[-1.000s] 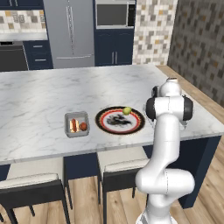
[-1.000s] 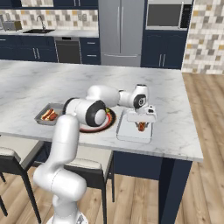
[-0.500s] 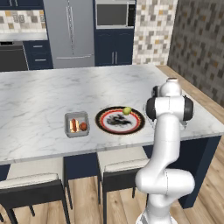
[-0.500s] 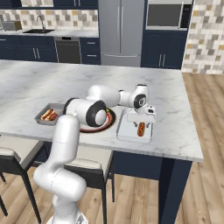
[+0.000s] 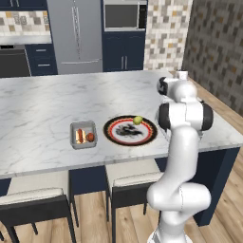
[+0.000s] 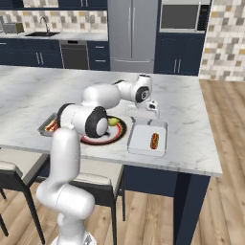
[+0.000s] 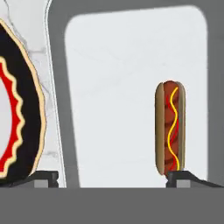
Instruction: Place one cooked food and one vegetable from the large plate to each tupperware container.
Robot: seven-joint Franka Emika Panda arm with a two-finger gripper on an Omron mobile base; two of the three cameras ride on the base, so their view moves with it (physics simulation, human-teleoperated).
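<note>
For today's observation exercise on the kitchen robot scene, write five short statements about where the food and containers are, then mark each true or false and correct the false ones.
1. The hot dog lies inside the pale rectangular container. True.
2. The yellow-green vegetable sits in the small grey container. False: it is on the large plate.
3. The small grey container holds a sausage and a red vegetable. True.
4. The gripper is clamped on the hot dog. False: its fingers stand apart, the hot dog lying free in the container.
5. The large plate lies between the two containers. True.
</note>
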